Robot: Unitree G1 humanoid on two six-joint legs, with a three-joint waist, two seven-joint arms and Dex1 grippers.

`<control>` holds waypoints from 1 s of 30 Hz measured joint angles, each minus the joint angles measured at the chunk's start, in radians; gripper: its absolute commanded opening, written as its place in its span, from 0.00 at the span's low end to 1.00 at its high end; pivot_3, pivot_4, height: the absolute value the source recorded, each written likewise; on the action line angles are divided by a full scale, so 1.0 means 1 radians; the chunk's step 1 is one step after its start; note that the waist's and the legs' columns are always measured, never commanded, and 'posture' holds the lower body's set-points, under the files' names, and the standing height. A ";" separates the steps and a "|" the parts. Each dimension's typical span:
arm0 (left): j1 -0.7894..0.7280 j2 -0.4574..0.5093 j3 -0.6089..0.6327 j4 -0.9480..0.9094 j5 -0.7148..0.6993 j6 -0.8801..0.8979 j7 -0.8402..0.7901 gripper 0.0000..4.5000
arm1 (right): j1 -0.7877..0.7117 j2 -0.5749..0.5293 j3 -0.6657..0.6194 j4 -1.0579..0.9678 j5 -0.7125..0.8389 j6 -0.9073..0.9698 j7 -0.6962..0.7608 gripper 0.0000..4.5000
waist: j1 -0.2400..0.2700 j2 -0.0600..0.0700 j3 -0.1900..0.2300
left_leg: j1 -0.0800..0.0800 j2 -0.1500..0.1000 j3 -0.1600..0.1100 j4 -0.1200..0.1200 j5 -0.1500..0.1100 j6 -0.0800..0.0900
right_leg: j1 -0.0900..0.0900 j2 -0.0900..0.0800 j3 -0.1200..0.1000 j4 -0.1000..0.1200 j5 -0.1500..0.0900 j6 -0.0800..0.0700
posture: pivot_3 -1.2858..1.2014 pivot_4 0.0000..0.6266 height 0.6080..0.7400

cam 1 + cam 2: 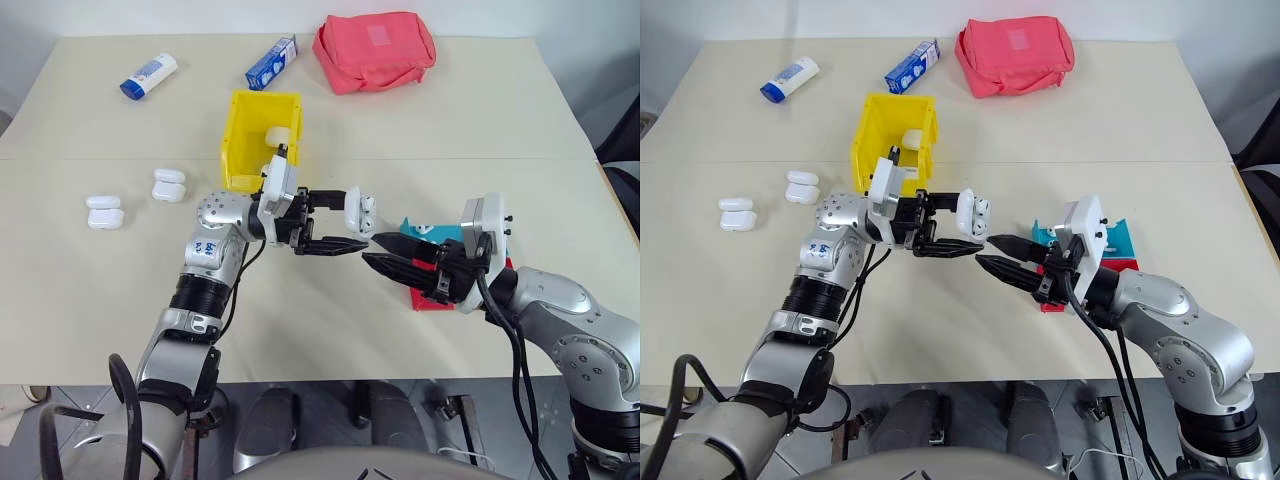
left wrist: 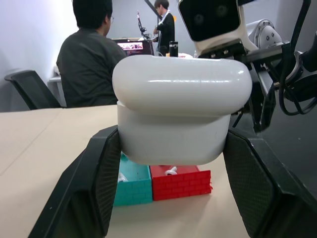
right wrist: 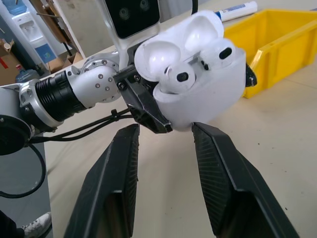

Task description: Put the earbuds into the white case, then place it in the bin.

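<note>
Toward the table's left edge, spare white cases [image 1: 105, 212] lying untouched; further in, near the middle of the table, the bin [image 1: 262, 138] standing ready for the drop. Held up over the front-middle of the table by the left gripper [image 1: 335, 220], clamped on the white case [image 1: 359, 213] with lid swung back, presumably to offer the open wells. Both earbuds [image 3: 198, 64] seated inside; right gripper [image 1: 385, 253] just beside, fingers apart and empty, near the teal and red trays [image 2: 163, 181], likely poised to close the lid.
</note>
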 measured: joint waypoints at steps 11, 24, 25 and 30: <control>-0.030 0.054 -0.040 0.029 0.086 -0.022 0.003 0.61 | 0.001 -0.126 -0.090 -0.042 0.022 0.059 -0.040 0.26 | 0.002 0.000 0.000 | 0.000 0.000 0.000 0.000 0.000 0.000 | 0.000 0.000 0.000 0.000 0.000 0.000 | 0.52 0.24 1.00; -0.165 0.059 -0.141 0.182 0.290 -0.183 0.078 0.61 | -0.506 -0.209 0.083 -0.038 0.105 0.353 -0.244 0.01 | -0.003 -0.001 0.000 | -0.002 0.002 -0.001 -0.002 0.000 -0.001 | -0.002 0.000 -0.002 -0.002 0.000 -0.001 | 0.52 0.24 1.00; -0.168 0.060 -0.141 0.196 0.295 -0.185 0.078 0.61 | -0.521 -0.194 0.112 -0.025 0.094 0.362 -0.244 0.01 | -0.003 -0.001 0.000 | -0.002 0.001 0.000 -0.002 0.000 -0.001 | -0.002 -0.001 -0.002 -0.002 0.000 -0.001 | 0.52 0.24 1.00; -0.176 0.054 -0.144 0.222 0.300 -0.208 0.078 0.61 | -0.583 -0.165 0.220 0.031 0.009 0.379 -0.220 0.01 | -0.001 -0.001 0.000 | -0.003 0.000 0.000 -0.001 0.000 0.001 | -0.003 -0.001 -0.001 -0.001 0.000 0.000 | 0.52 0.24 1.00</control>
